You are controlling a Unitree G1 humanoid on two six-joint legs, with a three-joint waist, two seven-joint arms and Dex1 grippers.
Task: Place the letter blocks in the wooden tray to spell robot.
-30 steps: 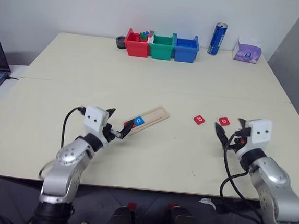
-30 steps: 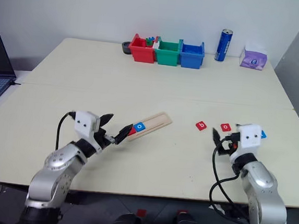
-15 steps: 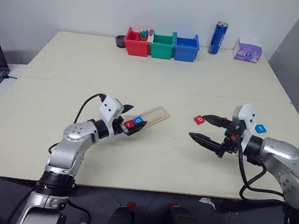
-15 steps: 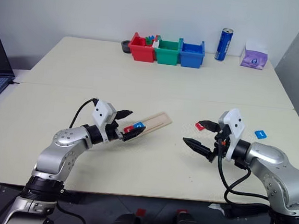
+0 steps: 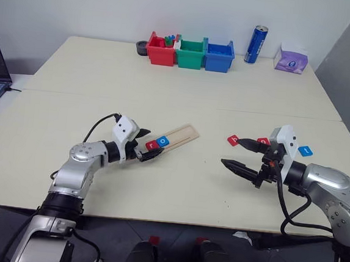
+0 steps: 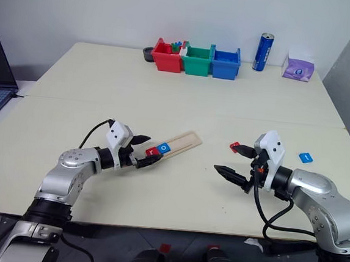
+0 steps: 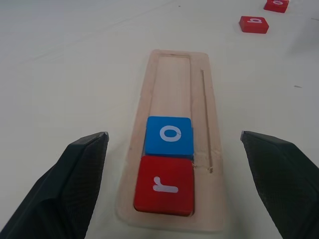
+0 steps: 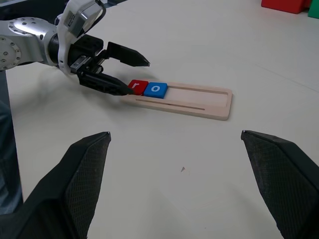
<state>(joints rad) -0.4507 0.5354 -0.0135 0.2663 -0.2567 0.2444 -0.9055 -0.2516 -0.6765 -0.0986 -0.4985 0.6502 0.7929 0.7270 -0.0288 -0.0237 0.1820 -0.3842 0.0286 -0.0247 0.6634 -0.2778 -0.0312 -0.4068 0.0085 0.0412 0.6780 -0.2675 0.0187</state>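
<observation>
Left wrist view: wooden tray (image 7: 172, 89) holds r (image 7: 163, 191) and o (image 7: 169, 135) at its near end; three slots unfilled; both grippers wide, empty.

A wide cream bench (image 5: 185, 83) is filling the scene. Along its far edge are sitting a red bin (image 5: 160, 50), a green bin (image 5: 190, 54) and a blue bin (image 5: 219, 56) – side by side – with a blue can (image 5: 255, 45) and a purple tissue pack (image 5: 290, 59) further right. Nearer the front, the wooden tray (image 5: 175, 137) is lying at a slant. To its right three letter tiles are lying apart – two red (image 5: 233, 140) (image 5: 263, 140), one blue (image 5: 305, 151).
</observation>
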